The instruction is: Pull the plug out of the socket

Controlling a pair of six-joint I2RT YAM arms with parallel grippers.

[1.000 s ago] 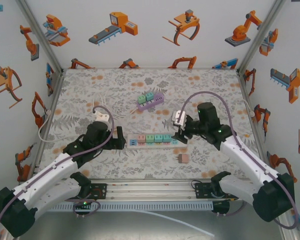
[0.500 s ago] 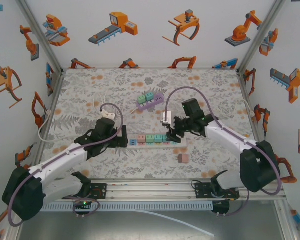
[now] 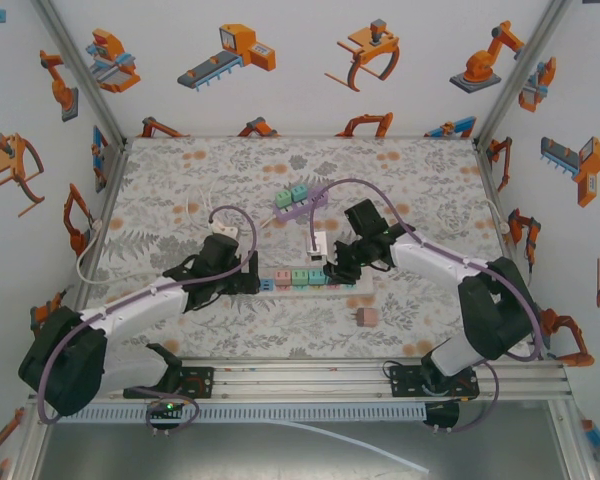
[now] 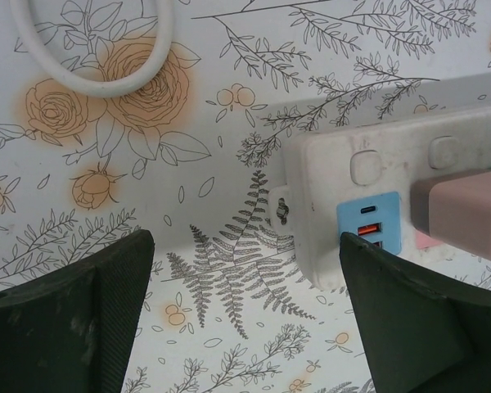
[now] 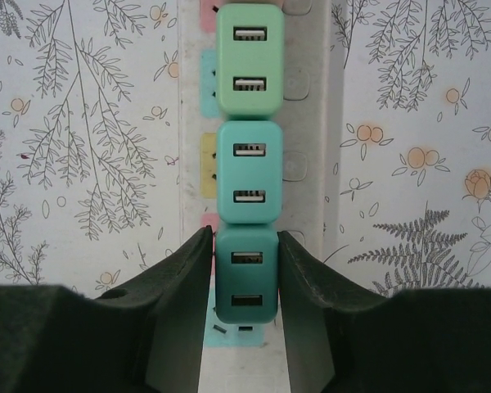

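Two-sided squeeze from the right claw point(image 5: 244, 246), clamped on the dark teal plug point(image 5: 245, 282), last in line at the right end of the white power strip point(image 5: 311, 123), with two lighter green plugs point(image 5: 250, 172) next along. At the strip's left end, left claw point(image 4: 245, 278) spread wide on either side, beside a pink plug point(image 4: 462, 214), all mid-way across the flowered table point(image 3: 180, 190).

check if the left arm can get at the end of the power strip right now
Likely yes: the left claw is open with the end of the power strip between its fingers, nothing blocking; the pink plug sits further along.
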